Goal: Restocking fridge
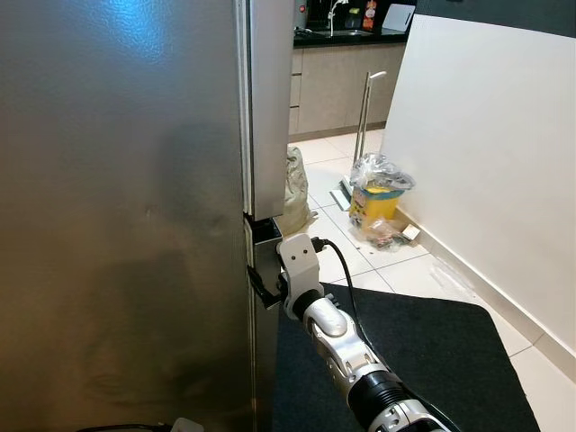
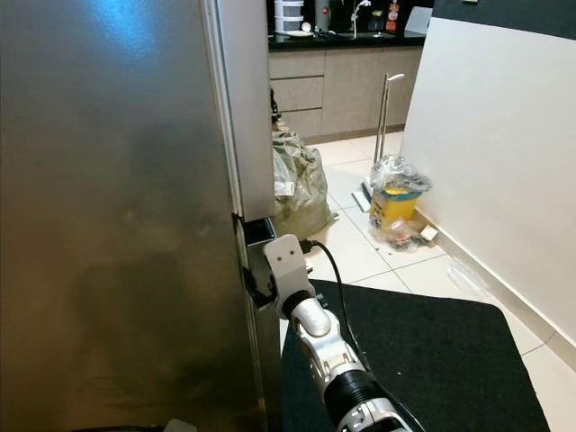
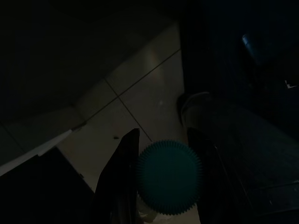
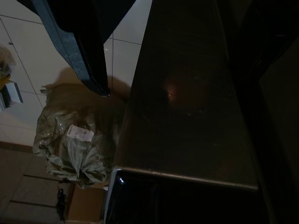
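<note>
Dimly, left pincer [image 3: 161, 186] apparently grips a teal-capped bottle [image 3: 169, 176].

The right arm [image 1: 346, 346] is silver with ribbed segments and a black band near the elbow end. A white, rounded wrist block [image 1: 300, 261] caps it, and a black cable [image 1: 340, 270] loops from it along the arm. The right claw [image 1: 262, 290] is black. The left claw's fingers [image 3: 119, 182] are long, black and tapered.
</note>
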Robot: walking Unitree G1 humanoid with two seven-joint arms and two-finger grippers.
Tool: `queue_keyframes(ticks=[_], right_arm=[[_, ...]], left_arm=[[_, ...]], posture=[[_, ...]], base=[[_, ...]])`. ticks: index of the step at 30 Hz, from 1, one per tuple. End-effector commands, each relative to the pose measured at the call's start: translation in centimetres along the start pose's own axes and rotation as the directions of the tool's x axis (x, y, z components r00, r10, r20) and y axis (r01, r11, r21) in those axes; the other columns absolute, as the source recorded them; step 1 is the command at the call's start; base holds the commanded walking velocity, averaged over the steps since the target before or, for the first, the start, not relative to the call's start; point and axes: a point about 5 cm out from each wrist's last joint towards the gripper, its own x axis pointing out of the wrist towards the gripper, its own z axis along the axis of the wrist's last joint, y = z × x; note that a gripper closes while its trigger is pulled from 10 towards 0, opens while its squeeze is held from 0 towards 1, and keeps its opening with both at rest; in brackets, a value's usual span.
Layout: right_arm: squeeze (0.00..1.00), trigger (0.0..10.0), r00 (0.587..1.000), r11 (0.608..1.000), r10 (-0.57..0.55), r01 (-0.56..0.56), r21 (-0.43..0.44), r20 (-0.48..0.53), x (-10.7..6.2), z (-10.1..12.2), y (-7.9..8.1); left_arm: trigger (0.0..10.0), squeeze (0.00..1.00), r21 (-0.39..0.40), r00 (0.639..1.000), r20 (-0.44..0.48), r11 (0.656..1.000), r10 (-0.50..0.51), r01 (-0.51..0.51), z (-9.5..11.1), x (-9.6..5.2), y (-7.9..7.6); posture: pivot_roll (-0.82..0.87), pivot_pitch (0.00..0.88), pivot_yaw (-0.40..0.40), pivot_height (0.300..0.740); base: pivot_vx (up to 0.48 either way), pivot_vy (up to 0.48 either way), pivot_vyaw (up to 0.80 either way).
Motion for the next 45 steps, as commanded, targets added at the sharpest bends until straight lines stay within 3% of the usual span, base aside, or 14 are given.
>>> queue_keyframes(ticks=[1, 45], right_arm=[[0.00, 10.0, 0.990, 0.994, -0.100, 0.095, 0.054, 0.097, 1.6, 3.2, -0.5], [0.00, 10.0, 0.971, 0.973, -0.229, 0.227, 0.028, 0.075, 0.6, 2.1, -4.0]], left_arm=[[10.0, 0.00, 0.001, 0.999, -0.007, 0.999, -0.032, 0.032, 0.0, 0.1, -0.9], [10.0, 0.00, 0.013, 0.999, 0.001, 0.999, -0.033, 0.033, 0.1, 0.1, -0.8]], posture=[[-0.08, 0.000, -0.046, 0.740], [-0.08, 0.000, -0.045, 0.740]], base=[[0.000, 0.000, 0.00], [0.000, 0.000, 0.00]])
